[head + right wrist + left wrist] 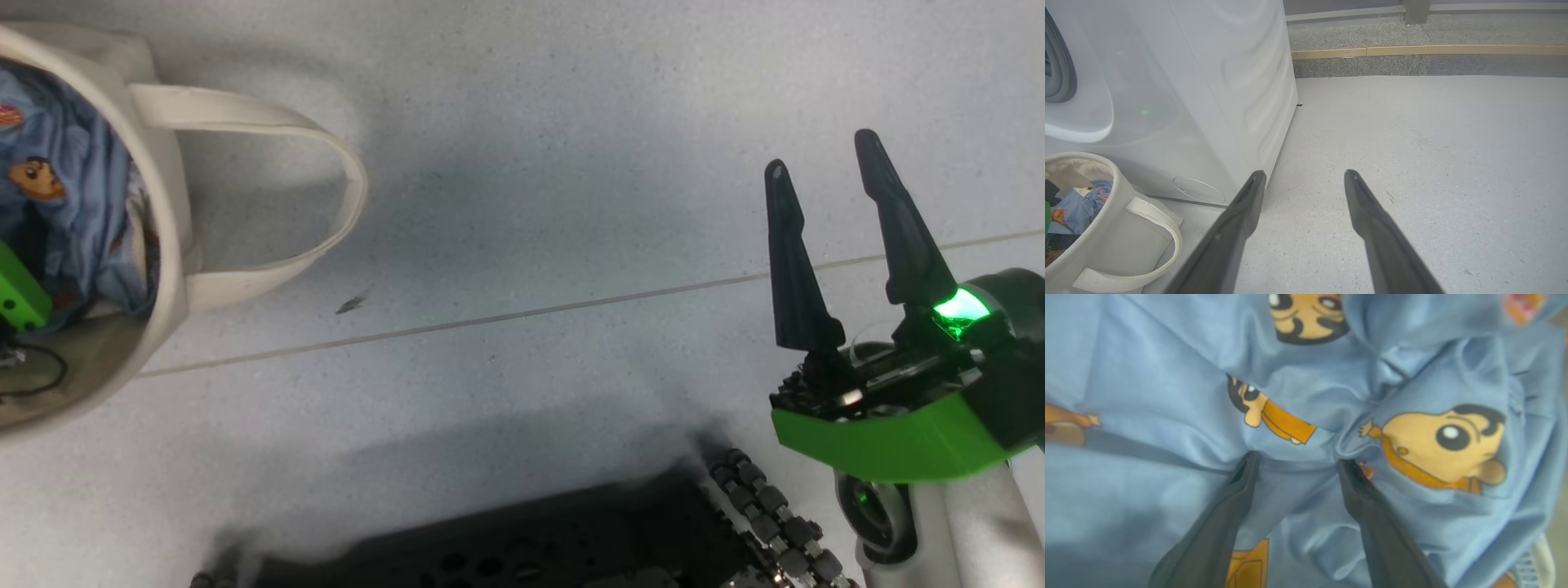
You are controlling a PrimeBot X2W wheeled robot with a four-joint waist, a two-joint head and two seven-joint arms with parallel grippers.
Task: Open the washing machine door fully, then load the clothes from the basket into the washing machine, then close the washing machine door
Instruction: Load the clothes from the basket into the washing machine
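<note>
Both hands gape: the left hand (1298, 461) digs its tips into the clothes (1167, 396) in the basket (167, 212), set to pinch a fold; the right hand (820, 155) idles over the floor (531, 163), empty, out of the way.

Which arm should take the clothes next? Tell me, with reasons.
Left. The left gripper stands open with both fingertips sunk into the clothes inside the basket, ready to close. The right gripper is open above the floor, off to the side of the basket.
</note>
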